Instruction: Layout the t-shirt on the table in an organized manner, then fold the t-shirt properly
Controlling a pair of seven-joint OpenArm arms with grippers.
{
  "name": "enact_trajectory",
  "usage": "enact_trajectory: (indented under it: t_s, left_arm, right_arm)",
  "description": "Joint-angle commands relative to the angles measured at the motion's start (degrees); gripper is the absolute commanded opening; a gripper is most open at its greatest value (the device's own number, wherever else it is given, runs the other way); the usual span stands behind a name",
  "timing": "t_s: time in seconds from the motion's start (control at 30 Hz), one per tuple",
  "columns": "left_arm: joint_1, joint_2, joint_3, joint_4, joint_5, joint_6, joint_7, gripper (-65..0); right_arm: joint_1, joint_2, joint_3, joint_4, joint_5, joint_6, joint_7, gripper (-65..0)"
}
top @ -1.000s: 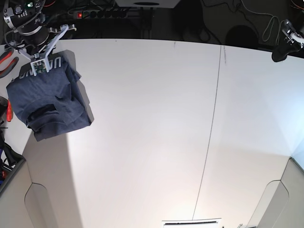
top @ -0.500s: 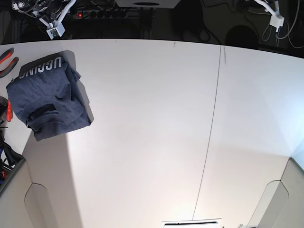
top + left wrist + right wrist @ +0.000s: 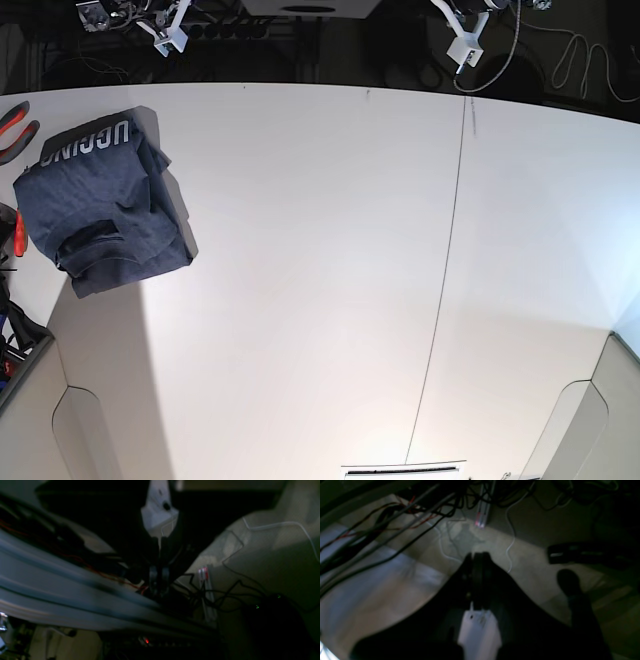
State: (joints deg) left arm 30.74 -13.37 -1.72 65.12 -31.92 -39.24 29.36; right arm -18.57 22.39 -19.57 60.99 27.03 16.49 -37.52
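Note:
The t-shirt [image 3: 100, 205] lies folded into a compact dark navy bundle at the far left of the white table [image 3: 320, 270], with part of its white lettering showing on top. Nothing touches it. My right gripper [image 3: 166, 44] hangs beyond the table's back edge, above and behind the shirt, shut and empty; the right wrist view shows its fingers [image 3: 478, 562] pressed together over a dim floor. My left gripper [image 3: 461, 58] is also past the back edge, near the seam, shut and empty, with fingers [image 3: 153, 577] together in the left wrist view.
A thin dark seam [image 3: 445, 260] runs front to back across the table. Red-handled tools [image 3: 14, 128] lie at the left edge beside the shirt. A power strip [image 3: 235, 27] and cables sit behind the table. Grey panels [image 3: 100, 420] flank the front corners.
The right gripper has moved away from the shirt's lettered edge and drawn back behind the table. The left arm has swung in from the far right corner toward the back middle. The shirt stays put.

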Motion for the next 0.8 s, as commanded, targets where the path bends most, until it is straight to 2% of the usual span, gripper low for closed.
enact_trajectory:
  t_s: [0.0, 0.07, 0.1, 0.17, 0.27, 0.43, 0.5, 0.57, 0.63, 0.77]
  left_arm:
    - [0.9, 0.2, -0.1, 0.1, 1.3, -0.8, -1.7, -65.0]
    - [0.8, 1.2, -0.1, -0.6, 5.4, -0.8, -5.4, -65.0]
    - [0.8, 1.4, -0.1, -0.9, 7.4, -0.8, -7.4, -65.0]
    - [0.8, 1.6, -0.1, -1.4, 11.5, -0.8, -11.4, -65.0]
    - [0.8, 1.7, -0.1, -1.4, 16.4, -0.7, -14.6, -65.0]
    - [0.5, 2.4, -0.1, -1.8, 20.3, 20.2, -15.9, -65.0]
    - [-0.1, 2.4, -0.1, -2.7, 20.4, 25.1, -16.0, -65.0]
    - [-0.8, 2.4, -0.1, -4.5, 20.4, 27.2, -16.1, -65.0]
    - [-1.9, 2.8, -0.1, -7.5, 20.4, 27.3, -16.4, -65.0]
    - [-6.1, 5.5, -0.1, -16.7, 23.7, 27.2, -18.1, -65.0]
  right_arm:
    - [-0.2, 0.7, -1.2, 0.3, 0.2, -2.0, 1.5, -58.6]
    - [0.0, 0.7, -3.7, 0.3, 0.2, -6.1, 6.3, -51.6]
    - [0.0, 0.6, -4.6, 0.3, 0.2, -7.0, 8.8, -50.1]
    - [0.0, 0.2, -6.0, 0.3, 0.2, -7.5, 11.9, -50.0]
    - [0.1, -1.4, -6.4, 0.2, 0.2, -7.7, 12.2, -50.0]
    - [0.8, -4.4, -6.4, -2.9, 0.2, -11.0, 12.2, -50.0]
    - [2.1, -5.9, -6.4, -6.4, 0.2, -11.6, 12.2, -50.0]
    - [4.0, -7.3, -6.4, -11.0, 0.2, -11.9, 12.3, -50.0]
    - [6.1, -8.7, -6.4, -16.6, 0.2, -11.8, 13.3, -50.0]
    - [11.0, -10.6, -6.4, -27.1, 0.6, -11.9, 21.9, -50.0]
